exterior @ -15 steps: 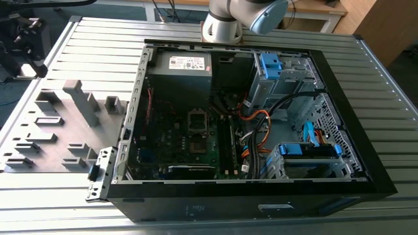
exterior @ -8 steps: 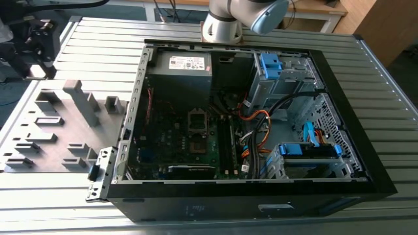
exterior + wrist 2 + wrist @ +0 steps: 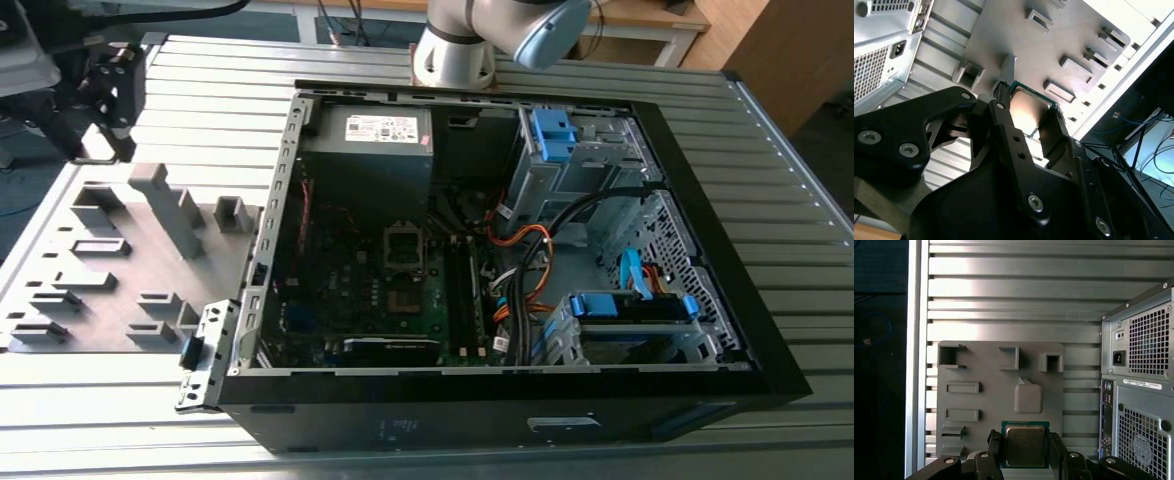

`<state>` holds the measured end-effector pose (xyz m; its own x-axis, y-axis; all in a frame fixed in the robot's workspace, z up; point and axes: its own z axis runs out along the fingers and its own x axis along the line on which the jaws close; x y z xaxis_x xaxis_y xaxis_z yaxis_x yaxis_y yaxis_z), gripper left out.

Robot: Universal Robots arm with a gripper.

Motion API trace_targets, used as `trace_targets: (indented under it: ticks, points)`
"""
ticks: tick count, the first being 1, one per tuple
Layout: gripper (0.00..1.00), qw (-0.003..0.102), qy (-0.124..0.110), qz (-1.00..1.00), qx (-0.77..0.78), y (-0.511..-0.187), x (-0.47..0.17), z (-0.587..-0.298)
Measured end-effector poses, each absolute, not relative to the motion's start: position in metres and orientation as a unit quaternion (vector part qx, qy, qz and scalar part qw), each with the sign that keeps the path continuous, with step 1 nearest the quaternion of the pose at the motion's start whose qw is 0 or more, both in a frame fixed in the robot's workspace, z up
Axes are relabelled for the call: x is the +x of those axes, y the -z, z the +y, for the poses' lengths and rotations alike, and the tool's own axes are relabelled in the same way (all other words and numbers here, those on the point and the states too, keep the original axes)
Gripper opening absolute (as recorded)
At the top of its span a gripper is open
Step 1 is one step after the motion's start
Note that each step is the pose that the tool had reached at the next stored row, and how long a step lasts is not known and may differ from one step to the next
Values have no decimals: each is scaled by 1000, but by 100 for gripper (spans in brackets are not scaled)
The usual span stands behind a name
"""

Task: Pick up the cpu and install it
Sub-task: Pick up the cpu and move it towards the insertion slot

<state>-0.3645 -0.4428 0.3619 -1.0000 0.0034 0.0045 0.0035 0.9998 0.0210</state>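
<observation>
cpu (image 3: 1025, 442): thin square, green rim, dull silver lid
hand (image 3: 1025, 449): black, bolted fingers clenched on the cpu's opposite edges
tray (image 3: 984, 365): matte grey, pocketed, lay on ribbed desk (image 3: 1014, 290)

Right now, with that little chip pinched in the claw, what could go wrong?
1. The gripper pinches the thin cpu by just two edges above the grey tray, so it might slip or tilt.
2. The socket lies deep inside the case, near orange cables; the arm could bump a wall or snag them.
3. A tilted cpu would likely seat badly.
</observation>
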Motion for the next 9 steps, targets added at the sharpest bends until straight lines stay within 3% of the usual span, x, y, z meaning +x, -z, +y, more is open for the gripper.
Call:
trace_targets:
  ticks: [9]
  points:
    - [47,6,11,-1000,-2,-362,-340,-444]
